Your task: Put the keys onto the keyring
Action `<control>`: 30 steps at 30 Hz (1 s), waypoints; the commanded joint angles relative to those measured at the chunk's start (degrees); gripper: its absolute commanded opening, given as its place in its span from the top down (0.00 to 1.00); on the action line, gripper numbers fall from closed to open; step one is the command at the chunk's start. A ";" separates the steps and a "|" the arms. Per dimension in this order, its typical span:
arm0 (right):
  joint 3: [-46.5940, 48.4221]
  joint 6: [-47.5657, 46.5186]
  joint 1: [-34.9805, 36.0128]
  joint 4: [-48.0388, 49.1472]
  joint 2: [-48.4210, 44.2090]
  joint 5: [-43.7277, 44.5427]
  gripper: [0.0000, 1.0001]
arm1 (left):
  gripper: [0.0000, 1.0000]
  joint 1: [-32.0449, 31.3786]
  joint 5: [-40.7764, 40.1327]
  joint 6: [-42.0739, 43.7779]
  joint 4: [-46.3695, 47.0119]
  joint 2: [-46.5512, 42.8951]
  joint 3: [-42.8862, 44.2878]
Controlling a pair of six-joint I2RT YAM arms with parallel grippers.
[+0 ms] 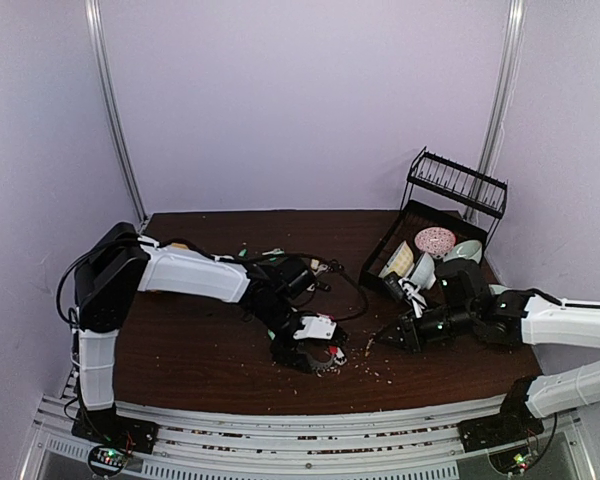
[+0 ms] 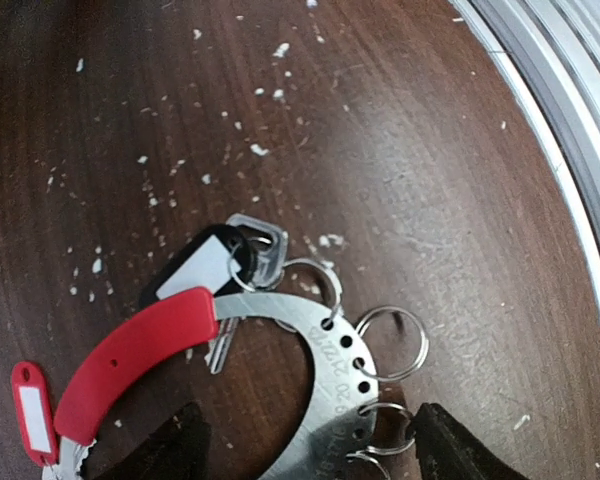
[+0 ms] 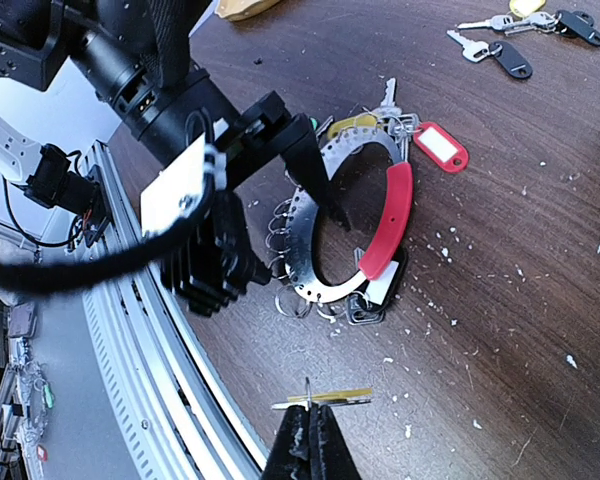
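keyring [image 2: 335,395]: shiny silver, one red curved part | table [image 2: 410,150]: dark brown wood, little white specks | red tag [image 2: 32,410]: white middle | black tag [image 2: 195,268]: white middle | yellow tag [image 3: 332,396] | bowl [image 1: 435,240]: white, pink dots | rack [image 1: 458,183]: black

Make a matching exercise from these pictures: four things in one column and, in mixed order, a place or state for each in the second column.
Things
1. left fingers
2. right fingers
3. red tag
4. pink-speckled bowl

Place or state
A. inside the dish rack
B. shut on a thin yellow piece
C. open, one on each side of the keyring's silver band
D. flat on the table, beside the keyring's red arc

Pairs: 1-C, 2-B, 3-D, 4-A
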 commanded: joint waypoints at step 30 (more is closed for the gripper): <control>-1.07 1.31 -0.41 1.60 -2.29 -0.83 1.00 | 0.95 -3.25 -4.51 -11.02 8.80 -4.11 -10.36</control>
